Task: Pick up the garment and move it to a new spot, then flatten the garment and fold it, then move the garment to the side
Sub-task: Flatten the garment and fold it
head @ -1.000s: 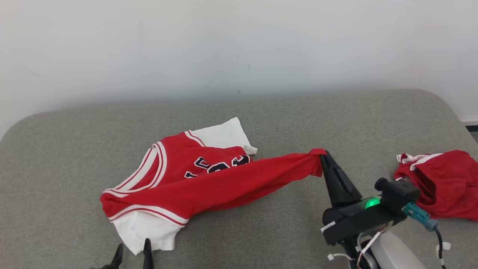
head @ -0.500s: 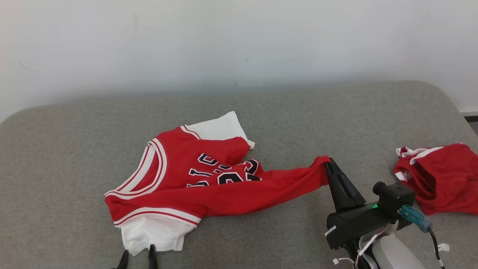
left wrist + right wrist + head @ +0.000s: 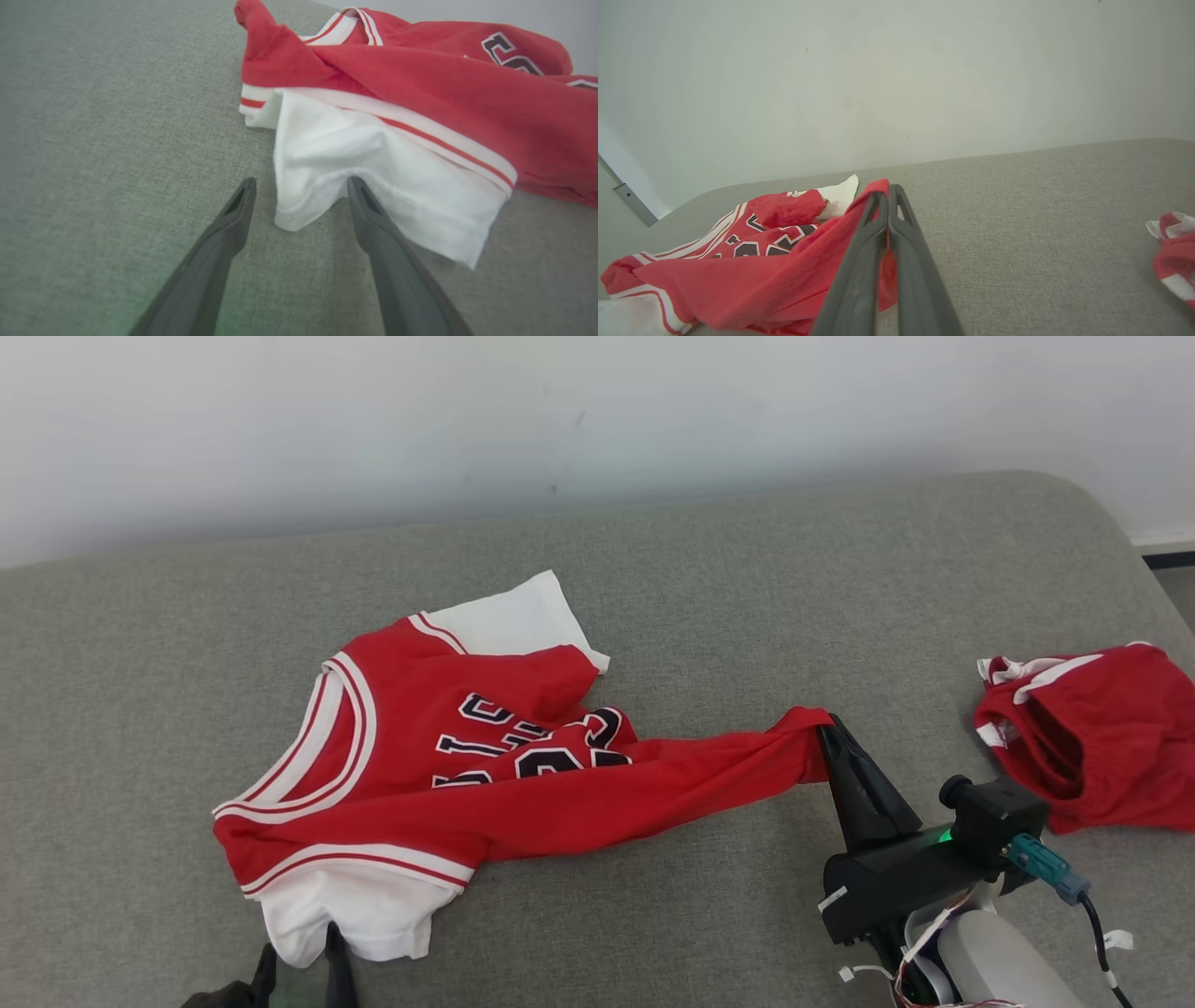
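The garment [image 3: 439, 775] is a red jersey with white sleeves and dark lettering, lying rumpled on the grey cushioned surface [image 3: 709, 579]. My right gripper [image 3: 829, 733] is shut on its red hem corner, stretching that edge out to the right; the same grip shows in the right wrist view, where the gripper [image 3: 887, 196] pinches the garment [image 3: 756, 270]. My left gripper [image 3: 299, 957] stands open at the bottom left, at the white sleeve. In the left wrist view the gripper [image 3: 301, 186] straddles the sleeve's hem [image 3: 327, 186], one finger [image 3: 369, 214] resting on the white cloth.
A second red and white piece of clothing [image 3: 1092, 737] lies bunched at the right edge of the surface, also seen as red cloth [image 3: 1174, 247] in the right wrist view. A pale wall [image 3: 560, 411] runs behind. Bare grey surface lies between the two garments.
The head camera has tilted, shifting the whole picture. The right gripper keeps its hold on the hem and has drawn it toward me; the jersey's lettering shows more. The left gripper stays open.
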Motion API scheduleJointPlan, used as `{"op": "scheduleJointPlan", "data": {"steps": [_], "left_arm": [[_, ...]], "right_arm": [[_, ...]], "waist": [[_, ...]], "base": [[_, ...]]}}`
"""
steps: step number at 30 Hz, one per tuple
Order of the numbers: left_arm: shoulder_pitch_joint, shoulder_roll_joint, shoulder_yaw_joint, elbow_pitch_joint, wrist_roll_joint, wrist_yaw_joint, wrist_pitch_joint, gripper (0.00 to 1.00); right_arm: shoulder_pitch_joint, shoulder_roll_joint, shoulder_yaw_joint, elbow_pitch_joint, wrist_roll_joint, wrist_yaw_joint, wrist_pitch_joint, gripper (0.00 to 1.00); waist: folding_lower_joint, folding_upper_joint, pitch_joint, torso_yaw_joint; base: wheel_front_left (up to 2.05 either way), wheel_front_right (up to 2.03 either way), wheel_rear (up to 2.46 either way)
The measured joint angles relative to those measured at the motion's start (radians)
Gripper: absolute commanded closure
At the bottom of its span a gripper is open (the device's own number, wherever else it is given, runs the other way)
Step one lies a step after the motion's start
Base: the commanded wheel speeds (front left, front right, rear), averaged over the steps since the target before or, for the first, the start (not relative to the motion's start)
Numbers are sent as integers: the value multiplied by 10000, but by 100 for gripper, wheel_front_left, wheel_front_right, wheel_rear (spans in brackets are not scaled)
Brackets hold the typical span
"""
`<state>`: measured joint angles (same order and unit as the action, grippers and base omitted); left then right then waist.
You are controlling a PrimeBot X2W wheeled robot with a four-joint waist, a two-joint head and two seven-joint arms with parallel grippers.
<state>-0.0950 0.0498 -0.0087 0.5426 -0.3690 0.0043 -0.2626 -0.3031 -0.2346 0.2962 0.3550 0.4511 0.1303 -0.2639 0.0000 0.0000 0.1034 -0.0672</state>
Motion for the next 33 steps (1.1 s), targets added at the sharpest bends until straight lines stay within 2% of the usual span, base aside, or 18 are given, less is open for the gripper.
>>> {"op": "scheduleJointPlan", "data": {"steps": [1,2,3,4,8,12,18,21,24,26,33], "left_arm": [[-49,0,35,33,-36,-48,0,0],[-90,2,54,46,-42,-50,0,48],[-106,0,61,44,-52,-56,0,89],[-107,-8,69,15,-102,-63,0,100],[-109,-10,167,-656,-125,-326,0,100],[-286,-6,604,-2288,44,-585,0,100],[-1130,52,1390,-4009,1371,-982,0,100],[-1748,552,1421,-4474,1902,-1187,0,100],[-2808,1308,1549,-4715,2100,-1277,0,100],[-3231,1605,1651,-4763,2146,-1287,0,100],[-3864,2119,2023,-4656,2209,-1337,0,100]], "right_arm": [[-9,-12,-4,-13,2,0,0,100],[-9,-21,-15,-21,2,0,0,100],[-9,-31,-25,-19,2,0,0,100],[-8,-42,-40,-15,2,0,0,100],[8,-38,-153,81,4,0,0,100],[-14,-40,-441,215,142,0,2,100],[-649,-190,-934,485,347,0,4,100],[-1060,-278,-999,525,500,0,2,100],[-1857,-385,-1139,366,779,0,2,100],[-2181,-451,-1220,297,892,0,2,100],[-2751,-696,-1480,403,945,19,2,100]], "waist": [[0,0,41,-28],[0,0,76,-53],[0,0,104,-72],[0,1,124,-83],[0,1,118,-35],[0,0,52,115],[0,1,-354,319],[0,0,-640,400],[0,0,-970,494],[0,0,-1108,528],[-1,0,-1334,590]], "base": [[0,0,0],[0,0,0],[0,0,0],[0,0,0],[0,0,0],[0,0,0],[0,0,0],[0,0,0],[0,0,0],[0,0,0],[0,0,0]]}}
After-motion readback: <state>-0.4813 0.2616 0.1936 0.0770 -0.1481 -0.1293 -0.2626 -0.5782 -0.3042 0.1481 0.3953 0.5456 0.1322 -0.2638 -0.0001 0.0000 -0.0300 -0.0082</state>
